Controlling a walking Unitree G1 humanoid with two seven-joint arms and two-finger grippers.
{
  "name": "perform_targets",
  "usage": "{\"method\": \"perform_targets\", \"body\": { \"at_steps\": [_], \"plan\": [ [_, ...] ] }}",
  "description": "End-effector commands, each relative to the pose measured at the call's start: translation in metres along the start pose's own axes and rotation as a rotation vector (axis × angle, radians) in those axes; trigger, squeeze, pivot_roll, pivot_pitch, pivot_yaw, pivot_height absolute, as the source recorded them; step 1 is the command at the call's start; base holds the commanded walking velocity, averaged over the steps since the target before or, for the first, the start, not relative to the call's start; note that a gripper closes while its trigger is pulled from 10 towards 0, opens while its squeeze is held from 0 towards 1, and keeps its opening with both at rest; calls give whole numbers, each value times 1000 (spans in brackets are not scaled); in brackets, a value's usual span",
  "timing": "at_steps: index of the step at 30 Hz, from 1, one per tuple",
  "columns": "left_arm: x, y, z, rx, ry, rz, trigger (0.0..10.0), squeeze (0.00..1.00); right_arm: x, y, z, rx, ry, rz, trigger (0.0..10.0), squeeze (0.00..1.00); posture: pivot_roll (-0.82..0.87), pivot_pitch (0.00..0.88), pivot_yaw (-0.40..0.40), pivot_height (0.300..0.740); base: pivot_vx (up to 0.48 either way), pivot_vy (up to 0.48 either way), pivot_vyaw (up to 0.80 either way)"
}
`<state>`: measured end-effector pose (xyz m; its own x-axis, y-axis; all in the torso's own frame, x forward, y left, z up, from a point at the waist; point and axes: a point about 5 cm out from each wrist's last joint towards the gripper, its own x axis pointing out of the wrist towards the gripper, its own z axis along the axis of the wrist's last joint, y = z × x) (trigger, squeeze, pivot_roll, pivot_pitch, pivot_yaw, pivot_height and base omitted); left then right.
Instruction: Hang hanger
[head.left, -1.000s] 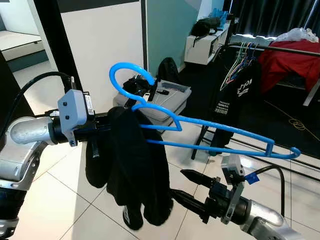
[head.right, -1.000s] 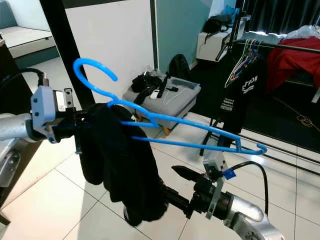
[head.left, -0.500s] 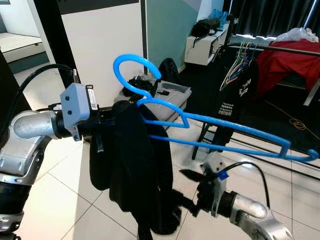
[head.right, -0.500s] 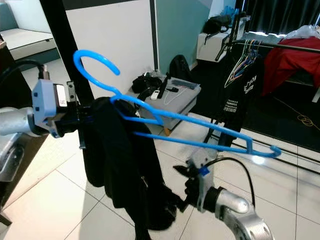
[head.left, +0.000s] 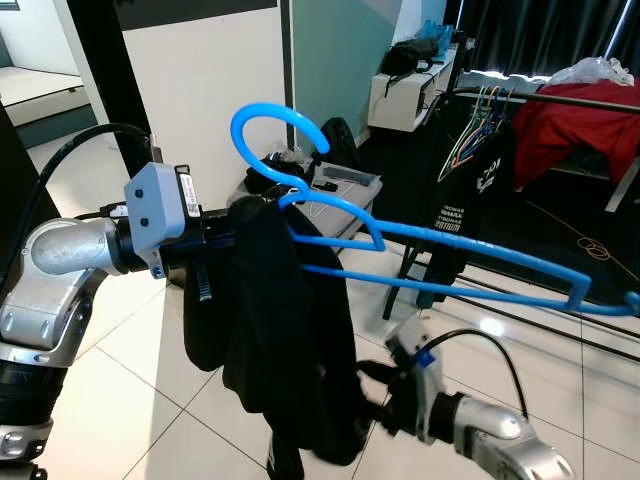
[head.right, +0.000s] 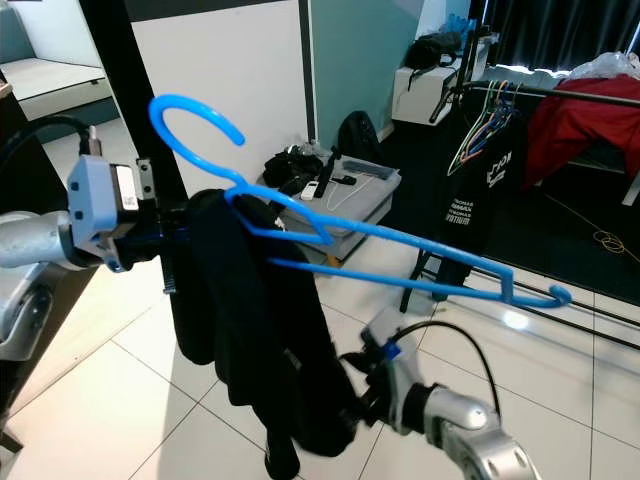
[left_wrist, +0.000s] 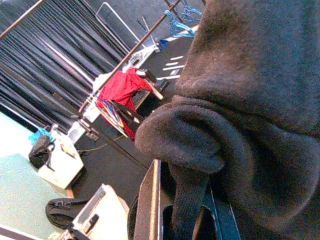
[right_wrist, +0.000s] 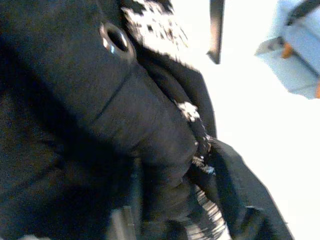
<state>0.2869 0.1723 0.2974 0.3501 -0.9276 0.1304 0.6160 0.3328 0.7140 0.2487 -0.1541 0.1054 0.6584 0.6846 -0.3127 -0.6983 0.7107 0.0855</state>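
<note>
Hanger (head.left: 440, 262), blue plastic, runs from the upper centre of the left eye view out to the right edge, its hook (head.left: 275, 135) curling up near the top centre. A black garment (head.left: 285, 340) is draped over its left end and hangs down toward the bottom of the frame. The left gripper (head.left: 215, 240) sits at centre left, pushed into the cloth where hanger and garment meet; its fingers are buried in fabric, so whether they are clenched cannot be told. The right gripper (head.left: 375, 405), at lower centre, reaches into the bottom of the garment, and in the right wrist view black cloth (right_wrist: 125, 115) is bunched around it, hiding its fingers too. Behind, at upper right, a clothes rail (head.left: 560, 98) holds hangers and a dark shirt (head.left: 478, 185), with a red cloth lying on furniture behind it. A grey case (head.left: 335, 195) lies on the tiled floor (head.left: 110, 390) in the middle.
</note>
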Motion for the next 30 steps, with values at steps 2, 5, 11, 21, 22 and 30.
{"method": "perform_targets", "body": {
  "at_steps": [2, 5, 11, 21, 22, 30],
  "plan": [
    [-4, 11, 8, 51, -6, 40, 10000, 0, -5, -11, -1, 27, -12, -80, 0, 0, -85, 0, 28, 740, 0, 0, 0],
    [-6, 12, 8, 55, 3, 47, 10000, 0, -7, -15, 0, 37, -21, -97, 0, 0, -85, 0, 28, 740, 0, 0, 0],
    [-17, 18, 2, 61, 52, 76, 10000, 0, -28, -27, 14, 129, -152, -111, 0, 0, -95, 0, 36, 740, 0, 0, 0],
    [-30, 19, -3, 54, 88, 81, 10000, 0, -78, -51, 59, 299, -553, -58, 0, 0, -87, 0, 25, 740, 0, 0, 0],
    [-30, 19, -3, 54, 88, 81, 10000, 0, -78, -51, 59, 299, -553, -58, 0, 0, -87, 0, 25, 740, 0, 0, 0],
    [-30, 7, -12, 64, 145, 29, 10000, 0, -89, -50, 85, 358, -734, 57, 0, 0, -79, 0, 16, 740, 0, 0, 0]
  ]
}}
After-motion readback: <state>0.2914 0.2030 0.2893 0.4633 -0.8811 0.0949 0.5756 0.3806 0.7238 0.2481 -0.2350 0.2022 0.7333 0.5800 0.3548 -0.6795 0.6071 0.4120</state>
